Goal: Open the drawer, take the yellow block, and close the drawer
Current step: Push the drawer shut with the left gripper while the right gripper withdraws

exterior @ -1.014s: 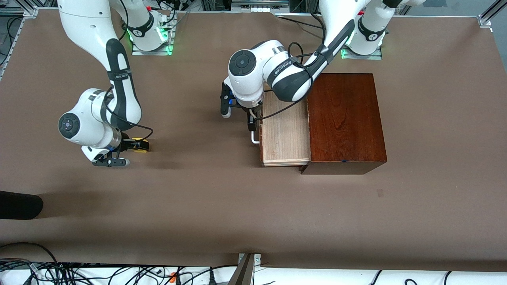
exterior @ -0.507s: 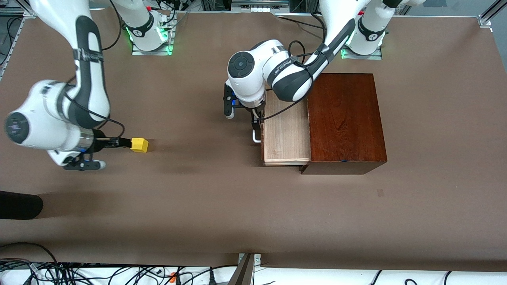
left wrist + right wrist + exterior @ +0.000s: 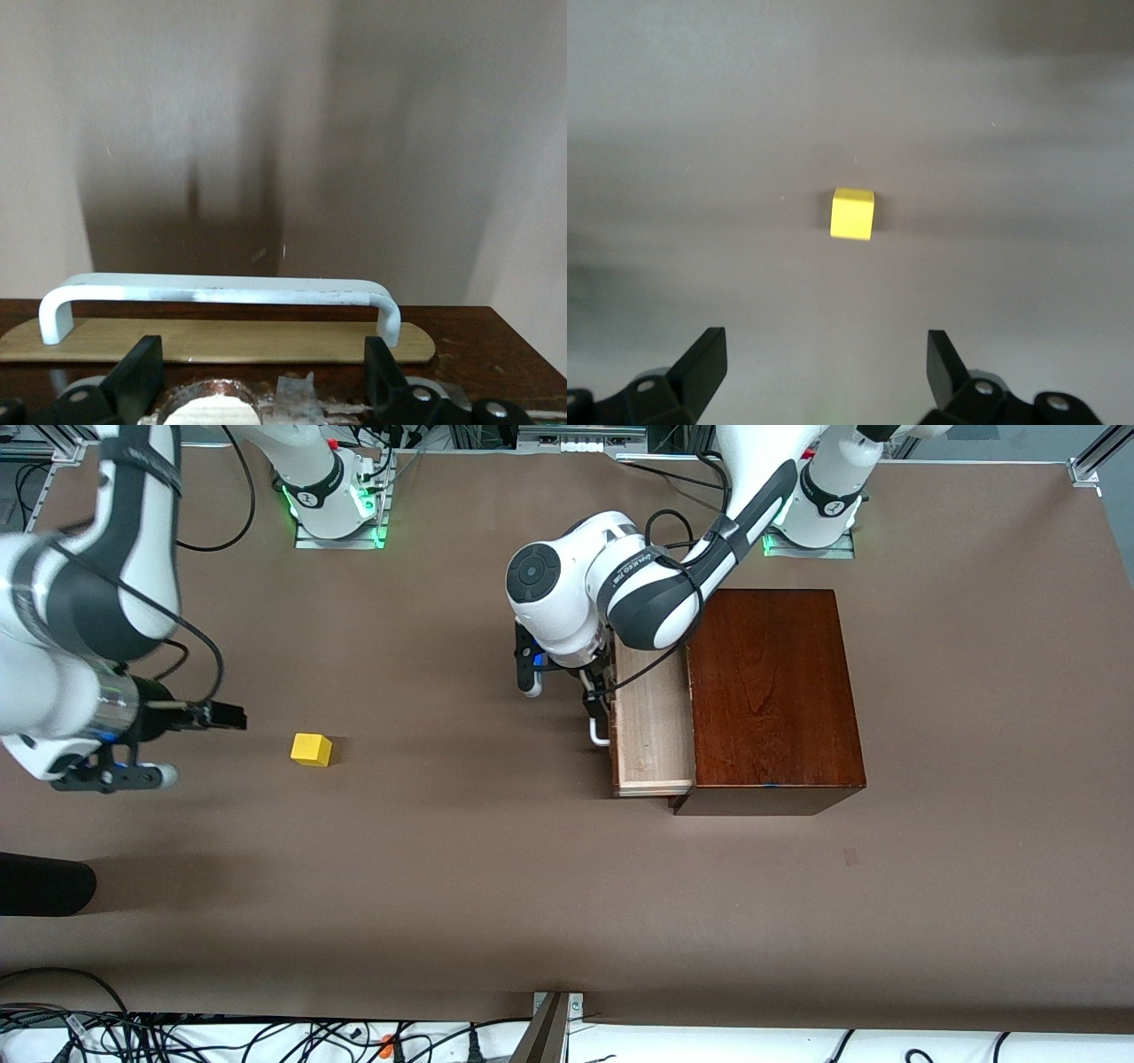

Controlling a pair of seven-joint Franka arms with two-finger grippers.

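Observation:
The yellow block point(image 3: 311, 749) point(image 3: 852, 213) sits alone on the brown table toward the right arm's end. My right gripper point(image 3: 226, 716) point(image 3: 824, 367) is open and holds nothing. It is apart from the block, further toward that end of the table. The drawer point(image 3: 654, 722) stands partly out of the dark wooden box point(image 3: 775, 691), showing its pale inside. My left gripper point(image 3: 595, 695) point(image 3: 261, 390) is open at the drawer's dark front, its fingers point(image 3: 142, 376) spread wide just above the white handle point(image 3: 599, 732) point(image 3: 217, 290).
A dark object point(image 3: 44, 884) lies at the table edge toward the right arm's end, nearer the front camera. Cables point(image 3: 177, 1036) run along the front edge. Both arm bases stand along the back edge.
My right gripper has drawn back from the yellow block, which stays on the table. My left gripper has pushed the drawer partway into the box.

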